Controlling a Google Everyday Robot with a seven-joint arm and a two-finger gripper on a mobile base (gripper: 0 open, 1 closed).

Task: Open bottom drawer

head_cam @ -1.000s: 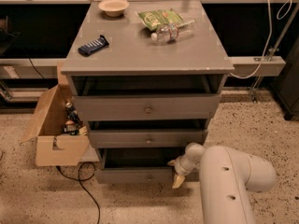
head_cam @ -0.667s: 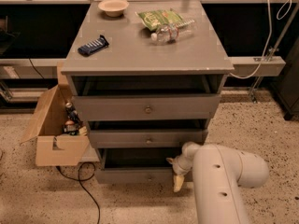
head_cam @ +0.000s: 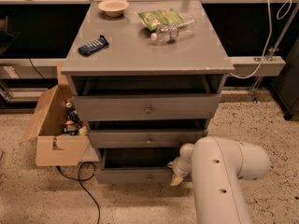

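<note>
Camera view: we judge the bottom drawer (head_cam: 126,176) partly out, with more pull left to do.
Nearest us, the pincer (head_cam: 179,172) sits at the drawer front's right end, and we cannot tell its grip. The tabletop (head_cam: 140,50) lies beyond.

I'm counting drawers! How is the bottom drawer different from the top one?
The bottom drawer has a slimmer, narrower front than the top drawer. Its knob is tinier than the top drawer's. The gripper sits at the bottom drawer's right end, not the top's. Both are grey.
</note>
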